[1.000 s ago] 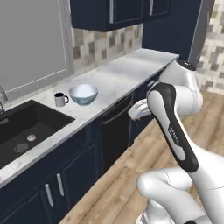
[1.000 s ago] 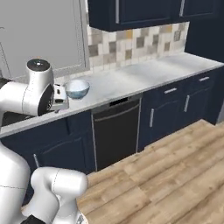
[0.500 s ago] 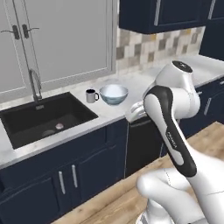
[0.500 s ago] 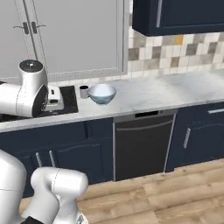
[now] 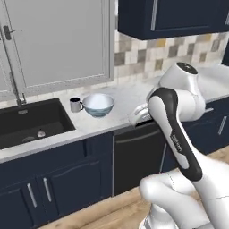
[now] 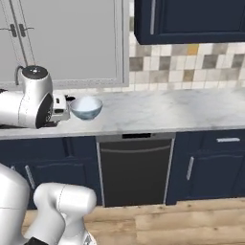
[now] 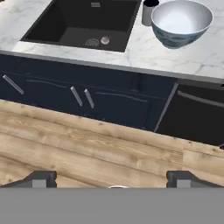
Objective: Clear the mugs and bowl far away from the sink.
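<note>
A: Where's the pincer [image 7: 110, 177] and what is it doing?

B: In the hand view its two dark finger tips [image 7: 40, 178] stand far apart at the bottom, jaws spread wide with nothing between them, hanging over the wood floor [image 7: 87, 148] in front of the navy cabinets [image 7: 78, 98].

A: And the dishes?

B: The bowl [image 5: 98, 104] sits on the marble counter [image 5: 125, 100] just right of the sink [image 5: 29, 123], with the grey-white mug [image 5: 75, 104] beside it, nearer the basin. The left base view shows that mug whole; in the right base view the arm [image 6: 28, 103] hides most of it, and the bowl [image 6: 86, 107] is plain.
</note>
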